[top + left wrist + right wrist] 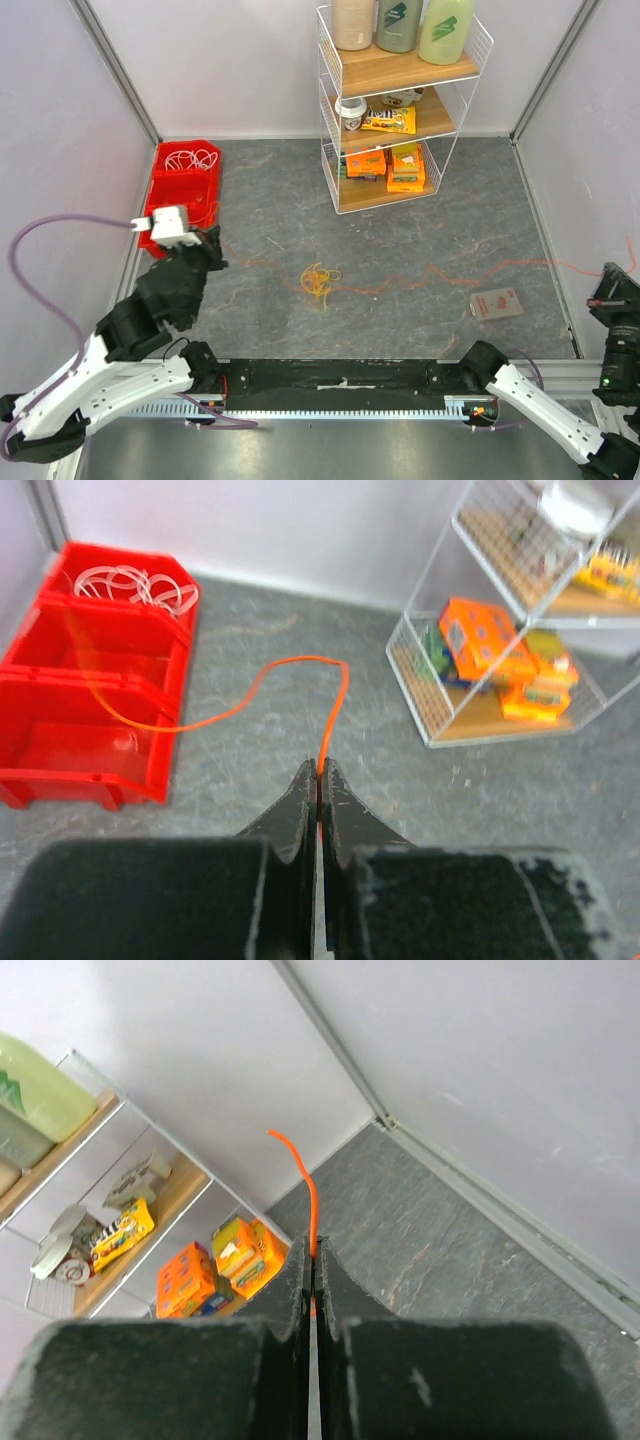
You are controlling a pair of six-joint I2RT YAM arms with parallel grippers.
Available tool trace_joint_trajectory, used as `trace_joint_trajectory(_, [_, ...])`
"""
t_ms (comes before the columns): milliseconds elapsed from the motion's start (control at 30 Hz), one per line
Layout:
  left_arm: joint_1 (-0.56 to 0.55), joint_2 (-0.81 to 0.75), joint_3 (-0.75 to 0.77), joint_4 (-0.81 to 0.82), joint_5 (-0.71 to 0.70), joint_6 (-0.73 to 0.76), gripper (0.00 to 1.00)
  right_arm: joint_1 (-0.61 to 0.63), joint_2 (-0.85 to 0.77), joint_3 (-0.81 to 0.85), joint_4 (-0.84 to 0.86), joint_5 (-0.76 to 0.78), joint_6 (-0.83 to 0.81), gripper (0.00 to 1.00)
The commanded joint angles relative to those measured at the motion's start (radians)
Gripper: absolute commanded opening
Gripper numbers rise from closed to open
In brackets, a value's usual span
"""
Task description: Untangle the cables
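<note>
Fingers of my left tool (318, 770) and right tool (312, 1248) — clamped shut — hide the pinched bits of the orange cable (300, 659), stretched left-to-right past the yellow tangle (320, 280).

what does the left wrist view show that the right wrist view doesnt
Only the left wrist: a red bin holding white cables, with the orange cable arcing from the left end effector over it. Only the right wrist: a green bottle on the wire shelf's top level and the cable's short free end above the right end effector. Both: a shut end effector pinching the orange cable, and the wire shelf with orange boxes.
</note>
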State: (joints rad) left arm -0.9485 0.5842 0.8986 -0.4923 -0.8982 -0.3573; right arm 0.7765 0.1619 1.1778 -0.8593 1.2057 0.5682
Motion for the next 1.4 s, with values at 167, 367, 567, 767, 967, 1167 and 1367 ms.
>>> trace_joint_trajectory(167, [0.002, -0.061, 0.020, 0.089, -0.074, 0.064, 0.02, 0.046, -0.001, 0.060, -0.001, 0.101, -0.111, 0.00])
trace_joint_trajectory(367, [0.002, -0.030, 0.056, 0.100, -0.054, 0.105, 0.02, 0.078, 0.034, 0.091, -0.003, 0.078, -0.142, 0.00])
trace_joint_trajectory(567, [0.002, -0.086, 0.062, 0.158, -0.097, 0.207, 0.02, 0.110, 0.048, 0.163, 0.003, 0.101, -0.244, 0.00])
trace_joint_trajectory(767, [0.002, -0.104, 0.079, 0.153, -0.191, 0.250, 0.02, 0.156, 0.022, 0.138, -0.023, 0.112, -0.205, 0.00])
trace_joint_trajectory(967, [0.002, -0.133, 0.095, 0.254, -0.315, 0.447, 0.02, 0.162, 0.051, 0.152, -0.040, 0.143, -0.237, 0.00])
trace_joint_trajectory(1167, [0.001, -0.253, 0.098, 0.711, -0.311, 0.889, 0.02, 0.185, 0.030, 0.175, -0.060, 0.195, -0.268, 0.00])
trace_joint_trajectory(1367, [-0.004, -0.277, 0.169, 0.654, -0.252, 0.946, 0.02, 0.198, 0.031, 0.174, -0.069, 0.206, -0.286, 0.00])
